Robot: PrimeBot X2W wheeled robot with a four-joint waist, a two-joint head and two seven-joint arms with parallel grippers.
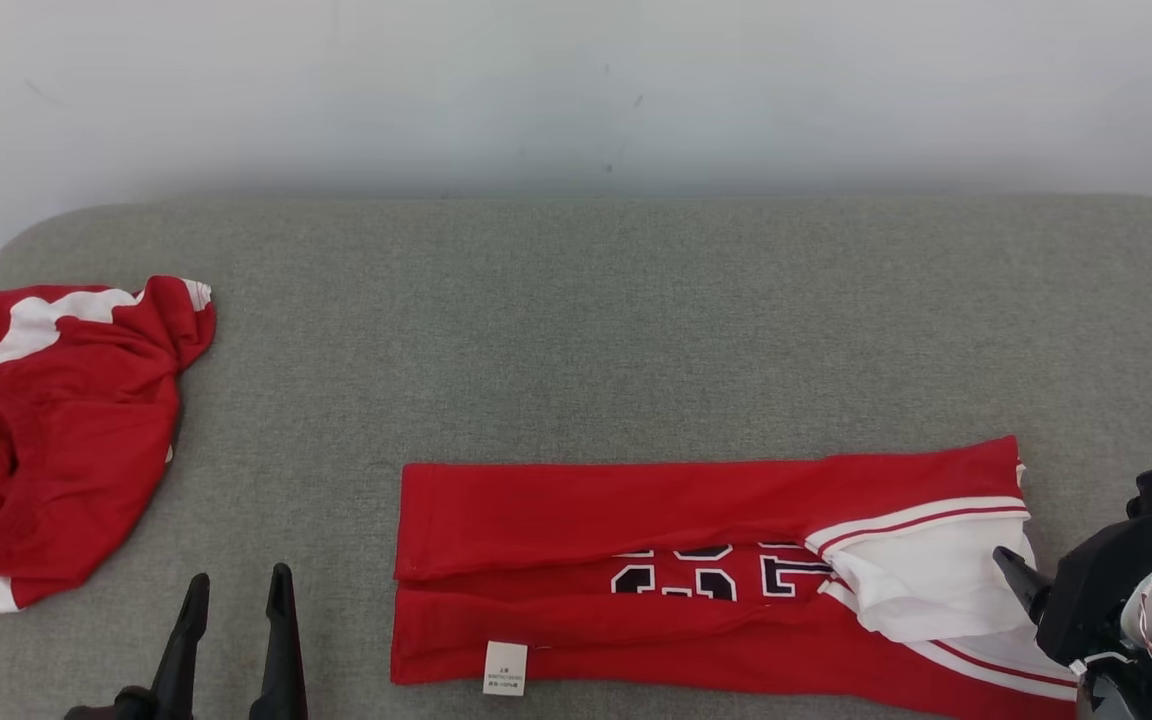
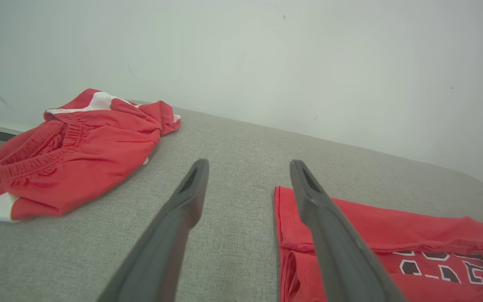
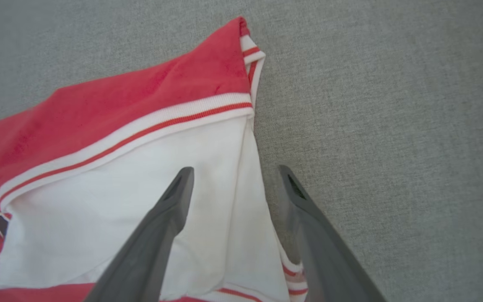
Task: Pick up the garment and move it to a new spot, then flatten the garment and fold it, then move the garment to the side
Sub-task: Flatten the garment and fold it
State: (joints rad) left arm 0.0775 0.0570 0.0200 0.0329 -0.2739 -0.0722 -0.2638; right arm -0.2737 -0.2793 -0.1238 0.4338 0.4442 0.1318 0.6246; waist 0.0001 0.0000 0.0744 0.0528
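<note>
The garment [image 1: 636, 510], a red jersey with dark numbers and white, red-striped trim, lies folded into a long band on the grey table [image 1: 576, 320], near the front edge. Its white end [image 3: 141, 188] points right. My right gripper [image 1: 1021, 585] hovers open at that end. In the right wrist view its two fingers [image 3: 235, 170] straddle the white cloth's edge and hold nothing. My left gripper [image 1: 239, 580] stands open over bare table just left of the garment's hemmed end [image 2: 292, 218]; nothing is between its fingers [image 2: 248, 163].
A second red garment [image 1: 56, 430] with an elastic waistband [image 2: 53, 147] and white patches lies crumpled at the table's left edge. A pale wall [image 1: 576, 90] rises behind the table. Bare grey surface stretches across the back and middle.
</note>
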